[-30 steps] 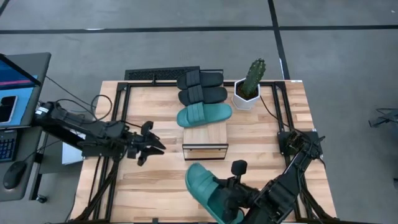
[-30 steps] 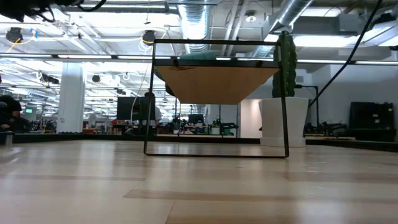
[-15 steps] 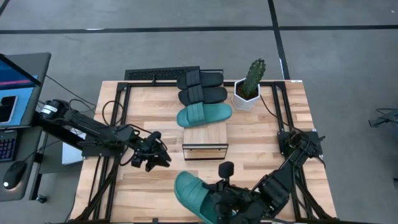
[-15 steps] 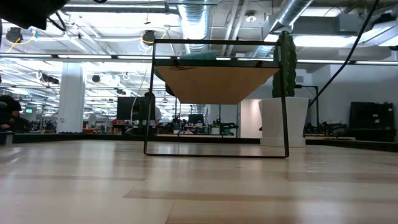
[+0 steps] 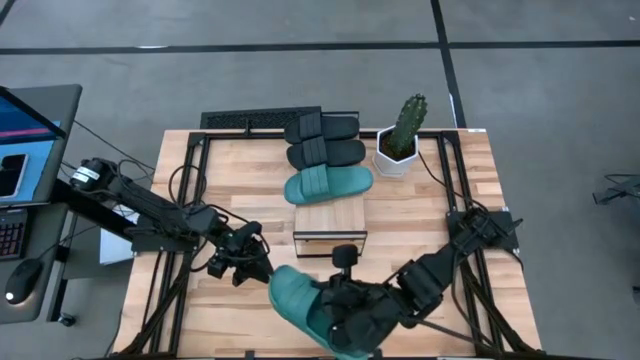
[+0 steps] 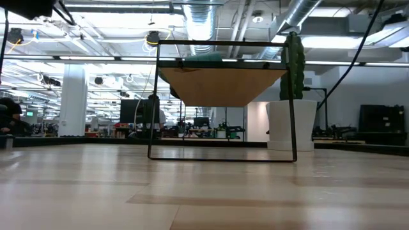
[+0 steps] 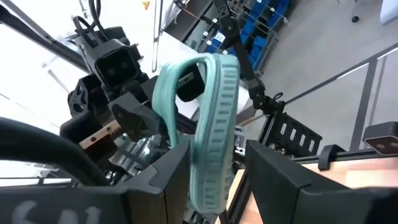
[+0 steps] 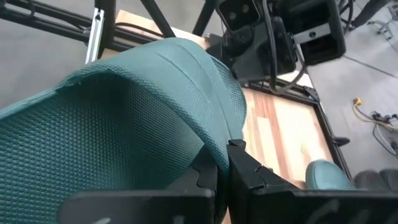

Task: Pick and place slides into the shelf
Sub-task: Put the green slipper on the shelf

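Teal slide in hand: we see the fourth slide, the loose teal slide [image 5: 300, 300], held off the table near its front edge, with both grippers at it.
Left gripper [image 5: 250, 268]: its fingers [image 7: 280, 180] stand apart on either side of the slide's edge in the left wrist view; we judge them open, not yet clamped, though the angle is poor.
Right gripper [image 5: 335, 310]: fingers [image 8: 249, 174] pinched shut on the slide's strap, bearing its weight.
Shelf [image 5: 330, 225]: three slides already lie across it in a row, two black slides [image 5: 322, 140] at the back, then one teal slide on the shelf [image 5: 328, 184].
Progress: we judge three of four placed; the bare front part of the plank is left for the last one.
Step in hand: seemingly a handover between the arms.
Surroundings: potted cactus [image 5: 402, 135] just beside the shelf's right rear; laptop [image 5: 30, 140] off the table's left.
In the way: we would watch the shelf's front edge, close to the held slide.
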